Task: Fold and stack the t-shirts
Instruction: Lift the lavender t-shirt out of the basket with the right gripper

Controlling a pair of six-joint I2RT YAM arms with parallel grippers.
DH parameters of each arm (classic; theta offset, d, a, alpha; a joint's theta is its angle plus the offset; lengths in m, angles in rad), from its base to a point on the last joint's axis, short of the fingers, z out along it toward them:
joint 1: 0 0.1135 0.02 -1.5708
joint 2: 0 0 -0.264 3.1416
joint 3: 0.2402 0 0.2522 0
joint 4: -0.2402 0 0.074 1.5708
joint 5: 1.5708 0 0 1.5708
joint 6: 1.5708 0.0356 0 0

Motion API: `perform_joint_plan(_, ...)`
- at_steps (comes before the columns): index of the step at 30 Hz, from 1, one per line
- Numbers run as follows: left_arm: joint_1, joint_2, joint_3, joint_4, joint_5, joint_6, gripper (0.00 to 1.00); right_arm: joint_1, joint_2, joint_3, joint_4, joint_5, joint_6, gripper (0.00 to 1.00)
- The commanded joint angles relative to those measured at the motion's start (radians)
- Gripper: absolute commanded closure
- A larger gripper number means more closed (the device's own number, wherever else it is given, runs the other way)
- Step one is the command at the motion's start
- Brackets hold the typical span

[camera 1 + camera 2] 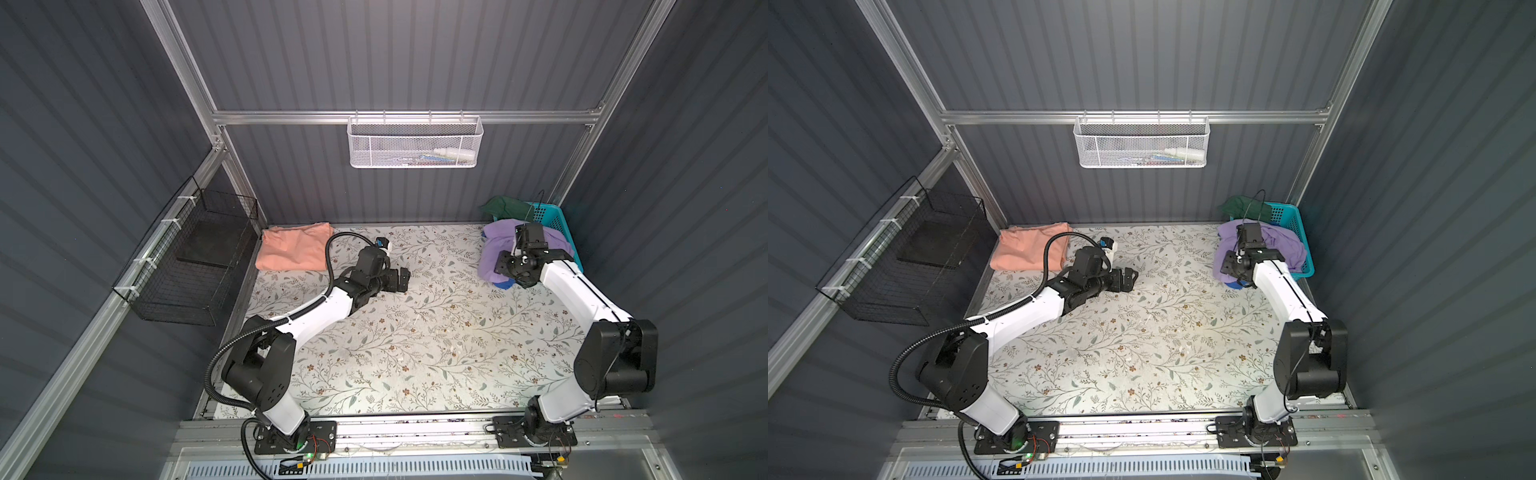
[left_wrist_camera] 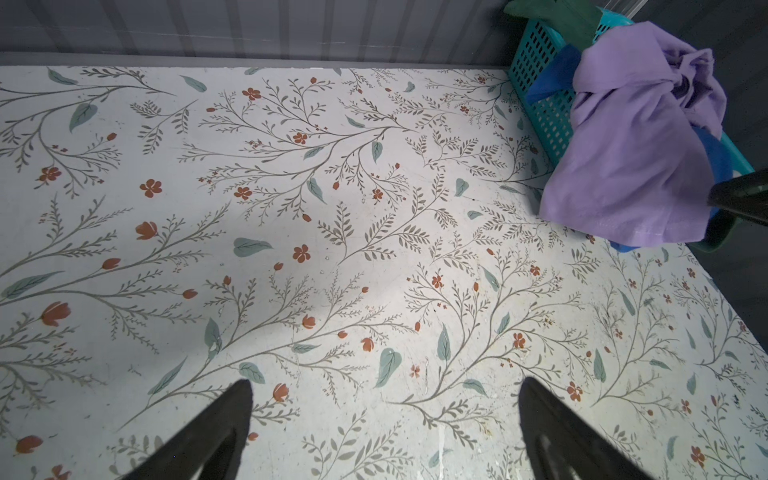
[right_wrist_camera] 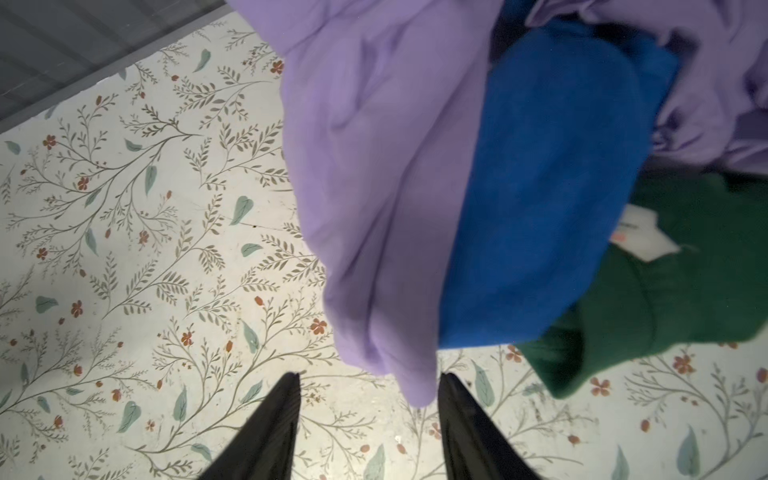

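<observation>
At the upper right of the bench in both top views, the lavender t-shirt lies crumpled over the left rim of the turquoise basket. It spills toward the lower left onto the bench. It has no clear long axis, and its lettering is not visible. The right arm's wrist covers its middle. A blue garment and a dark green garment lie bunched against it. The right fingers stand apart, with the lavender hem hanging at the gap, not pinched.

The salmon-orange t-shirt lies folded flat at the upper left, with its long axis running left to right. The left arm's cable crosses its right edge. The left fingers are spread wide over bare bench.

A white mesh basket hangs on the rear rail. A black wire basket hangs on the left wall.
</observation>
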Motion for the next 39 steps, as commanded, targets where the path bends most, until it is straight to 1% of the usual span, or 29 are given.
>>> perform_joint_plan(1, -0.001, 0.016, 0.037, 0.009, 0.025, -0.013, 0.0, -0.025, -0.013, 0.023, 0.036, 0.009, 0.029, 0.42)
perform_joint_plan(4, -0.002, 0.013, 0.024, 0.019, 0.024, -0.016, 0.0, -0.042, 0.036, 0.071, 0.056, 0.055, 0.036, 0.38)
perform_joint_plan(6, -0.002, 0.011, 0.018, 0.027, 0.025, -0.018, 0.0, -0.062, 0.078, 0.091, 0.111, 0.07, 0.042, 0.37)
perform_joint_plan(8, -0.002, 0.014, 0.02, 0.025, 0.027, -0.015, 0.0, -0.084, 0.129, 0.103, 0.204, 0.063, 0.037, 0.37)
perform_joint_plan(11, -0.002, 0.016, 0.036, 0.006, 0.027, -0.002, 0.0, -0.1, 0.204, 0.147, 0.271, 0.089, 0.028, 0.35)
perform_joint_plan(15, -0.001, 0.021, 0.037, 0.033, 0.044, 0.008, 0.0, -0.128, 0.339, 0.27, 0.286, 0.104, 0.044, 0.33)
perform_joint_plan(18, -0.002, 0.043, 0.068, 0.021, 0.056, 0.019, 0.0, -0.142, 0.423, 0.353, 0.292, 0.13, 0.055, 0.26)
perform_joint_plan(23, -0.002, 0.069, 0.093, 0.021, 0.063, 0.022, 0.0, -0.151, 0.533, 0.468, 0.323, 0.11, 0.041, 0.25)
perform_joint_plan(25, -0.001, 0.082, 0.096, 0.028, 0.074, 0.019, 0.0, -0.151, 0.586, 0.546, 0.295, 0.108, 0.016, 0.29)
perform_joint_plan(26, -0.001, 0.089, 0.1, 0.023, 0.076, 0.017, 0.0, -0.15, 0.601, 0.577, 0.283, 0.114, 0.011, 0.33)
perform_joint_plan(27, -0.001, 0.096, 0.108, 0.017, 0.077, 0.015, 0.0, -0.151, 0.615, 0.6, 0.276, 0.12, 0.0, 0.42)
perform_joint_plan(29, -0.001, 0.103, 0.116, 0.006, 0.079, 0.014, 0.0, -0.151, 0.626, 0.621, 0.277, 0.132, -0.022, 0.55)
perform_joint_plan(30, -0.002, 0.104, 0.117, 0.004, 0.078, 0.012, 0.0, -0.15, 0.623, 0.623, 0.281, 0.142, -0.037, 0.58)
perform_joint_plan(31, -0.001, 0.105, 0.115, 0.006, 0.078, 0.011, 0.0, -0.149, 0.616, 0.617, 0.289, 0.157, -0.049, 0.64)
perform_joint_plan(34, -0.001, 0.11, 0.111, 0.012, 0.076, 0.009, 0.0, -0.147, 0.575, 0.551, 0.359, 0.164, -0.06, 0.84)
perform_joint_plan(36, -0.001, 0.119, 0.118, 0.012, 0.079, 0.008, 0.0, -0.147, 0.557, 0.517, 0.395, 0.144, -0.071, 0.92)
perform_joint_plan(37, -0.001, 0.124, 0.123, 0.007, 0.082, 0.009, 0.0, -0.144, 0.55, 0.515, 0.392, 0.145, -0.078, 0.97)
perform_joint_plan(38, -0.001, 0.125, 0.129, 0.004, 0.083, 0.008, 0.0, -0.14, 0.543, 0.513, 0.385, 0.155, -0.082, 1.0)
perform_joint_plan(39, -0.001, 0.125, 0.13, 0.004, 0.086, 0.005, 0.0, -0.134, 0.532, 0.502, 0.378, 0.173, -0.086, 1.0)
